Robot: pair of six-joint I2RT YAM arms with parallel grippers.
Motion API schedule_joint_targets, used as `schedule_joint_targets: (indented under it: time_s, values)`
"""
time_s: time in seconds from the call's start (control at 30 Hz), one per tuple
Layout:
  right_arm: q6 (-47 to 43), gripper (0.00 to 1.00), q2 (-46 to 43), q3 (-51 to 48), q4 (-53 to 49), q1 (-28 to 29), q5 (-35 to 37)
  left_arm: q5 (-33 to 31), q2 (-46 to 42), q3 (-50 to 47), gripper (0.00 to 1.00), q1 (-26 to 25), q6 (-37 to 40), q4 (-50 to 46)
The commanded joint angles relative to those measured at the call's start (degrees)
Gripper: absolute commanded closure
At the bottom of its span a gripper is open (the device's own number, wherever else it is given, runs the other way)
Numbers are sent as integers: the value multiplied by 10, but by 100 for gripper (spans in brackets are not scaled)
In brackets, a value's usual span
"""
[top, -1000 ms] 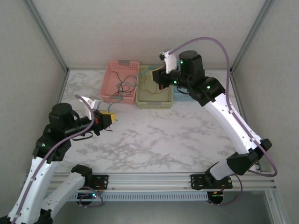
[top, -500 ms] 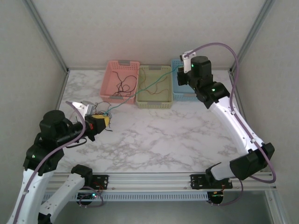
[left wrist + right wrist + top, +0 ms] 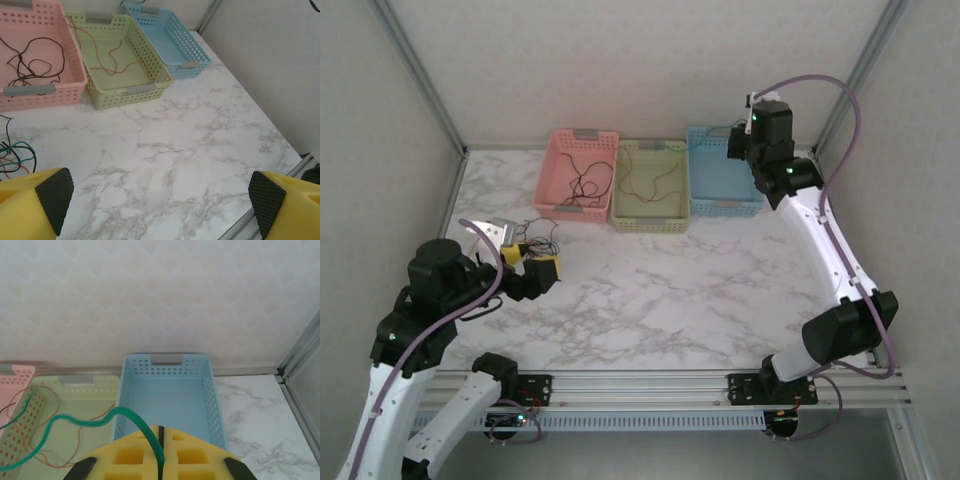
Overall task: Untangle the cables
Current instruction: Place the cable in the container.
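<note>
The right gripper (image 3: 160, 434) is clenched on a thin teal-green cable (image 3: 75, 421) and hangs above the empty pale blue plastic basket (image 3: 210, 400). The trouble is the tail: it loops out sideways over the yellow-green perforated basket (image 3: 650, 225), where a fine red-orange wire (image 3: 107, 59) lies. Let go here and I reckon only the pinched end drops into the blue one, while the rest sags onto that wire and knots up afresh. Over on the white marble bench (image 3: 200, 140) the left gripper (image 3: 159, 200) stands released and holds nothing, so the small heap of dark, teal and red cables (image 3: 15, 159) beside it is pinned by nobody. I cannot tell whether the lifted cable runs back into that heap; if it does, any further pull would drag the lot across the bench
</note>
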Motion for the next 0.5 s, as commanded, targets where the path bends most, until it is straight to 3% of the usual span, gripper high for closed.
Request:
schedule_joint_targets:
  time_s: [0.0,0.33,0.47]
  values:
    - [44,100,40,53,-20,-4,64,-11,-4,-11,6,0,0,-1]
    - [104,100,111,140,-67,-34,181,-18,-2,-42,7,0,1,-2]
    - [106,100,98,114,-66,-48,215,-15,-2,-53,7,0,3,5]
